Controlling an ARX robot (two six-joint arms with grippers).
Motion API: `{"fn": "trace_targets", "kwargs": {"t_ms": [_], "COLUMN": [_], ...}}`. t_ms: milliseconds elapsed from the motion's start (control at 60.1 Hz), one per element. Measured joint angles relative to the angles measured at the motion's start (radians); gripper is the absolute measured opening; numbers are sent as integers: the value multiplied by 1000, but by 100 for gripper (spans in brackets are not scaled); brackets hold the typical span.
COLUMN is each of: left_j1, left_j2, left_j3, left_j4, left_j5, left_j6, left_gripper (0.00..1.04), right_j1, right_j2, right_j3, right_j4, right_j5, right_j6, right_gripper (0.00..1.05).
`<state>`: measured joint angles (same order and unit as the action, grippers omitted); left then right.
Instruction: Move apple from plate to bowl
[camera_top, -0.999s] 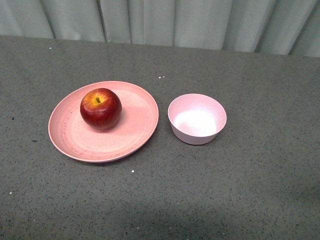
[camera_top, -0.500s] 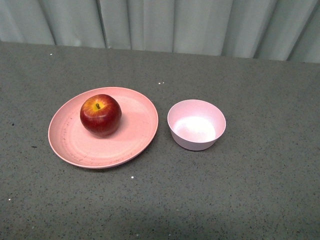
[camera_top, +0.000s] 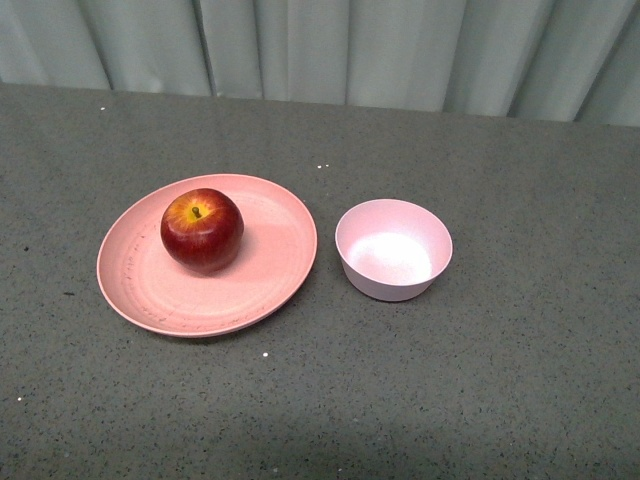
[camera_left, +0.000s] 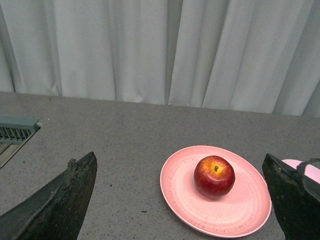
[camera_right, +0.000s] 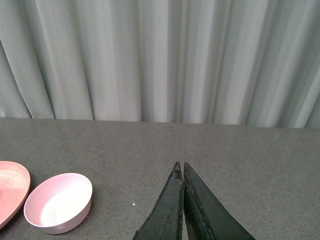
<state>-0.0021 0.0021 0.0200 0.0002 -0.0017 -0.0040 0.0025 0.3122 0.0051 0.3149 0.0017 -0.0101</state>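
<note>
fingers (camera_left: 60, 200) on left gripper (camera_left: 178, 156) gape wide, one hiding most of the bowl (camera_left: 309, 169); right gripper (camera_right: 180, 166) fingers touch.

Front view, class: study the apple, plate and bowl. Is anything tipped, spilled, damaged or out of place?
Nothing stands out. The apple sits stem-up on the plate; the bowl stands upright and empty beside the plate, not touching it.
</note>
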Motion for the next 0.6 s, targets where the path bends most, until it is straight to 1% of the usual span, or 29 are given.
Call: {"fn": "trace_targets", "kwargs": {"t_ms": [450,483,500,533,566,599], "left_j1": [0,0,0,0,0,0], "left_j2": [0,0,0,0,0,0], "left_j3": [0,0,0,0,0,0], "left_j4": [0,0,0,0,0,0], "left_j5": [0,0,0,0,-1,-1], "left_j6": [0,0,0,0,0,0], "left_gripper": [98,98,98,98,98,98], "right_j1": [0,0,0,0,0,0], "right_j2": [-135,-155,-182,-224,-269,-292], "right_j3": [0,0,1,1,0,1], "right_j4": [-134,-156,-192,-252,-302,-307], "right_j5": [0,0,0,0,-3,-3], "right_j6": [0,0,0,-1,0,0], "right_gripper": [1,1,1,2,9,14]}}
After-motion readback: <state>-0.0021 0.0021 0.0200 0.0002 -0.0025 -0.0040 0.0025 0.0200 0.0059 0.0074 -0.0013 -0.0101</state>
